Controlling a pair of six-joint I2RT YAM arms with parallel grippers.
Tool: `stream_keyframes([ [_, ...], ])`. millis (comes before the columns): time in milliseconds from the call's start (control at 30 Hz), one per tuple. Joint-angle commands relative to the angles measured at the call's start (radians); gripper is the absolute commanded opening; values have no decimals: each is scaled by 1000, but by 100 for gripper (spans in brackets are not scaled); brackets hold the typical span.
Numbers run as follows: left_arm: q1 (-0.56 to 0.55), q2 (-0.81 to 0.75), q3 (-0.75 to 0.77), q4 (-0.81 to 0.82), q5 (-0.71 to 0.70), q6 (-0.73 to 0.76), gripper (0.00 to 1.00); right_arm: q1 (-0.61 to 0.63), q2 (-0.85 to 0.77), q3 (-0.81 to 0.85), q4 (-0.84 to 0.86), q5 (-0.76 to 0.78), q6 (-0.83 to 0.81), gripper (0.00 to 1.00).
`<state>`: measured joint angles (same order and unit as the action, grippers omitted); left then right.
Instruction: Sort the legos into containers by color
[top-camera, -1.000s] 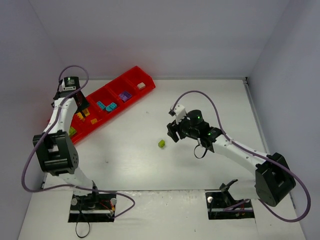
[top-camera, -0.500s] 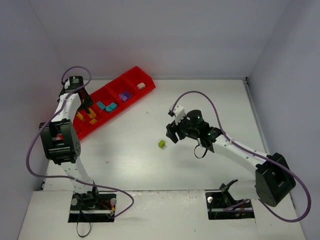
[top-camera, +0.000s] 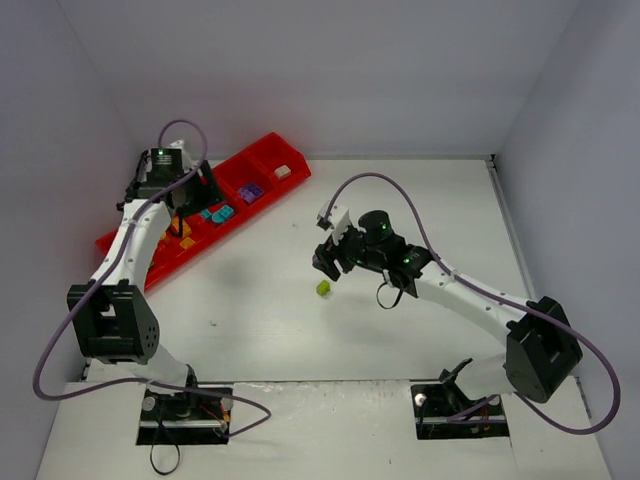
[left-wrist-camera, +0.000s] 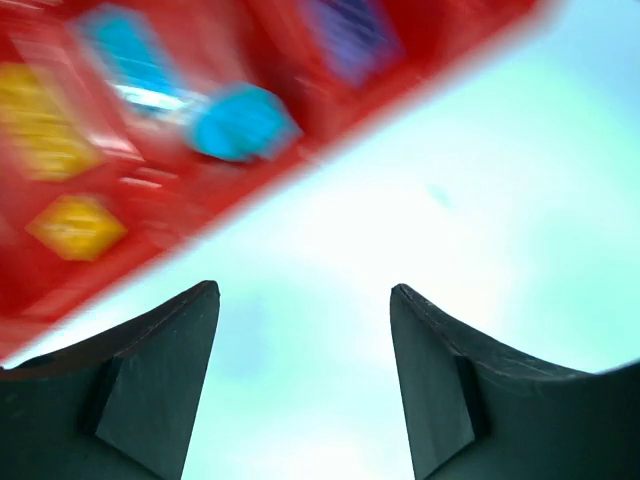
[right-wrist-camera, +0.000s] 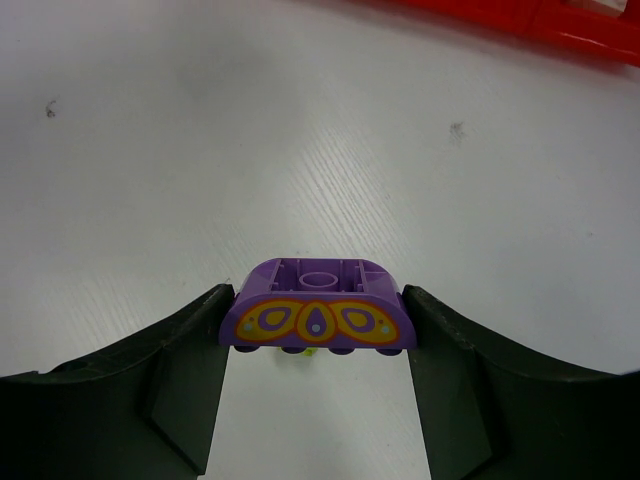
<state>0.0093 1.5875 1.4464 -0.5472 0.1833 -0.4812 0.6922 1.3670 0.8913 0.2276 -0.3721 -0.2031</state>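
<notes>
Step in hand: by my reading, carrying one purple piece to its bin.
Right gripper (right-wrist-camera: 318, 303): closed on a purple brick (right-wrist-camera: 318, 322), fingers pressing its two short ends. The curved, patterned face points back at the wrist camera.
Lime brick (top-camera: 323, 289): lies on the table (right-wrist-camera: 200, 150) directly beneath the held piece. Only a green sliver shows under it from the wrist.
Red tray (right-wrist-camera: 560, 25): far ahead of the right gripper and off to its right, well apart from the fingers.
Purple compartment (top-camera: 250, 190): already holds purple pieces, just beside the end bin with the white one.
Left gripper (left-wrist-camera: 304, 291): fingers spread with nothing between them. The tray lies ahead and to its left, with teal bricks (left-wrist-camera: 240, 122) and yellow bricks (left-wrist-camera: 75, 225) in view, though the picture is blurred.
Grip advice: hold the squeeze steady. The piece is rounded and could twist out if the fingers ease.
Path advice: rise enough to clear the lime brick below, then travel high enough to pass over the tray wall.
Release advice: centre over the purple compartment and lower close to the pieces there before opening, so the brick does not bounce into a neighbouring bin.
Risk: the left arm hangs over the tray, so approach from the white end or wait for room.
</notes>
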Motion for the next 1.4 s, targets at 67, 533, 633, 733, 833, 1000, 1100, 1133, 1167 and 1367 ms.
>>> stream_keyframes([
  [67,-133,-90,-38,61,404,-10,63,21,41,103,75,-36,-51,5],
  [533,-169,-310,-73,-167,-85,-65,67,7,407,435,159,15,-18,4],
  [633,-106,-377,-135,-201,-126,-108,67,4,544,610,170,9,-28,4],
  [733,-95,-451,-199,-209,-162,-122,67,3,671,780,145,1,-44,4],
  [833,-95,-500,-247,-235,-160,-123,68,-2,786,929,145,-2,-50,4],
  [1000,-95,-578,-313,-252,-137,-126,67,-13,981,1147,147,4,-52,8],
  [1100,-95,-613,-313,-273,-130,-126,67,-16,1078,1276,162,19,-45,13],
  [1133,-95,-630,-342,-278,-120,-128,68,-16,1099,1304,176,27,-45,13],
  [1167,-95,-638,-345,-281,-119,-137,68,-14,1116,1345,190,33,-45,14],
  [1367,-95,-684,-379,-306,-102,-158,67,-13,1233,1382,378,44,-38,23],
])
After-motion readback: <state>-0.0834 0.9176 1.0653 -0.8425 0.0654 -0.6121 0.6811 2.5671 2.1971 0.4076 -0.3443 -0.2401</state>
